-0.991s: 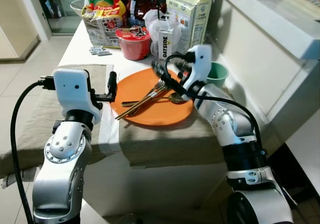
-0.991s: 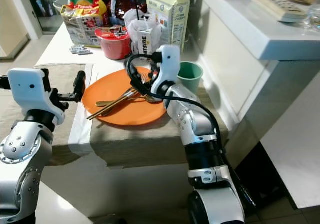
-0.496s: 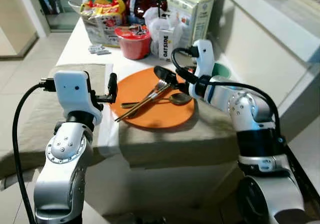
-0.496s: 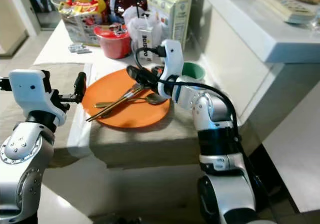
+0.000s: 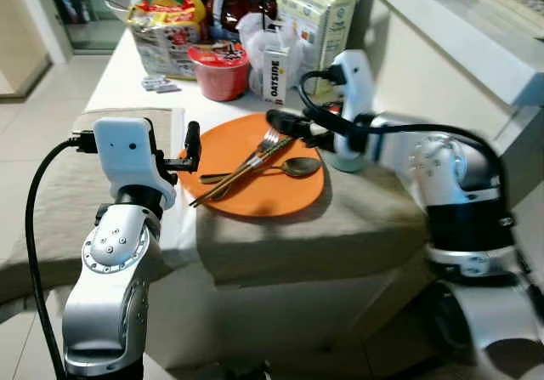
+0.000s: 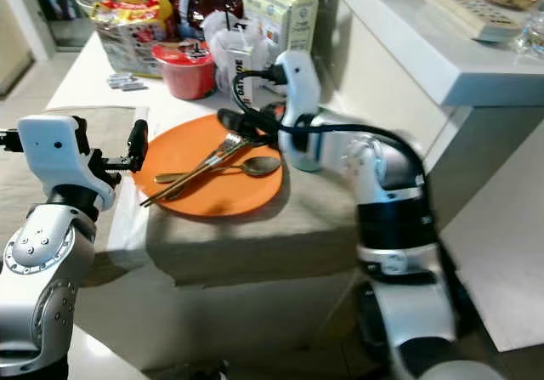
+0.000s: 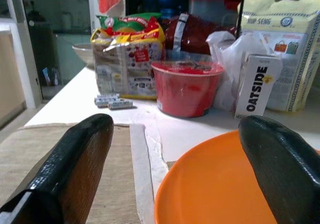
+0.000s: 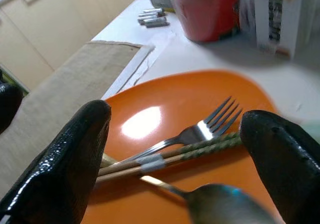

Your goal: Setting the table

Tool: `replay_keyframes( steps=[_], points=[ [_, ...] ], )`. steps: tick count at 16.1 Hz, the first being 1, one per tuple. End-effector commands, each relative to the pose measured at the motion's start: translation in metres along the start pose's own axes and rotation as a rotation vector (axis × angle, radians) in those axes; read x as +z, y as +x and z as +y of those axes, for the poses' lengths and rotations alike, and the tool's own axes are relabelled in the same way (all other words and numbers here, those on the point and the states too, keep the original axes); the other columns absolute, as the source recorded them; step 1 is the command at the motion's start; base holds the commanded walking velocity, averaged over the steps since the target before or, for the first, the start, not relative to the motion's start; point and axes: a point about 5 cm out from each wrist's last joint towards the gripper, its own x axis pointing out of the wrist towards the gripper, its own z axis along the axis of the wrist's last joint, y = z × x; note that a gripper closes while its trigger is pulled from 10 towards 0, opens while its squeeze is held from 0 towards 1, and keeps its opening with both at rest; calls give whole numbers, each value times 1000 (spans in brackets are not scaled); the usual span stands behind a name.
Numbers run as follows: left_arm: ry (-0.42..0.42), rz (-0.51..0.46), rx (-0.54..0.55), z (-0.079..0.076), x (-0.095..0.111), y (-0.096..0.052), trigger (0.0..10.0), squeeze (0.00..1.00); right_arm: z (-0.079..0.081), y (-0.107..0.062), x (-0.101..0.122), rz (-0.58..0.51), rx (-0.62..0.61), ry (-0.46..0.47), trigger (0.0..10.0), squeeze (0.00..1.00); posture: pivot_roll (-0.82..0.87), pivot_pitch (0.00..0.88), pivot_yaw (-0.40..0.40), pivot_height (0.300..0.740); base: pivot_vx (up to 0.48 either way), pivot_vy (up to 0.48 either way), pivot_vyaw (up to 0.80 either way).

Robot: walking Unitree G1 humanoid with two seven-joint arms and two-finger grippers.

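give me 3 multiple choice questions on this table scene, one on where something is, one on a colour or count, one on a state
1. Where does the spoon lie?
A. on the orange plate
B. in the red bowl
C. on the floor

2. How many chopsticks lie on top of the fork?
A. none
B. two
C. five

3. How do the jaws of the right gripper stand?
A. shut on the fork
B. shut on the spoon
C. open, holding nothing

Answers:
1. A, the spoon's bowl and handle rest on the plate beside the fork.
2. B, the right wrist view shows a pair lying side by side.
3. C, both fingers stand wide apart above the cutlery.
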Motion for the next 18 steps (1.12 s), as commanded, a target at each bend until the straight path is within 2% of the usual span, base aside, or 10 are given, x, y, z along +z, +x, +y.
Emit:
replay_keyframes(
  steps=[1, 3, 4, 5, 6, 7, 9, 11, 15, 18],
  points=[
    [-6, 0, 8, -1, 0, 3, 10000, 0, 3, 1, -7, 11, -17, 73, 10000, 0, -14, 17, -44, 740, 0, 0, 0],
    [3, -5, 3, -2, 0, 6, 10000, 0, 17, 4, -15, -3, 44, 48, 10000, 0, -18, 8, -43, 740, 0, 0, 0],
    [9, -4, -14, -3, 0, 8, 10000, 0, 10, 0, -11, -81, -14, -157, 10000, 0, -16, 1, -43, 740, 0, 0, 0],
    [13, -14, -37, -1, 4, 13, 10000, 0, 2, -7, -1, -229, -126, -478, 10000, 0, -15, 0, -37, 740, 0, 0, 0],
    [-23, -13, -66, 5, 10, 20, 10000, 0, 1, -16, 5, -341, -200, -686, 10000, 0, -18, 0, -24, 740, 0, 0, 0],
    [-19, -9, -70, 13, 14, 24, 10000, 0, -1, -23, 5, -395, -246, -769, 10000, 0, -24, 0, -12, 740, 0, 0, 0],
    [-21, 33, -111, 38, 24, 41, 10000, 0, -9, -46, -22, -434, -358, -822, 10000, 0, -61, 7, 26, 740, 0, 0, 0],
    [-25, 59, -133, 44, 24, 50, 10000, 0, -13, -59, -52, -413, -399, -798, 10000, 0, -94, 18, 50, 740, 0, 0, 0],
    [-57, 95, -269, 31, 10, 61, 10000, 0, -27, -86, -98, -427, -481, -814, 10000, 0, -129, 36, 74, 740, 0, 0, 0],
    [-89, 150, -391, 28, 18, 75, 10000, 0, -29, -96, -113, -418, -492, -837, 10000, 0, -134, 42, 93, 740, 0, 0, 0]
  ],
)
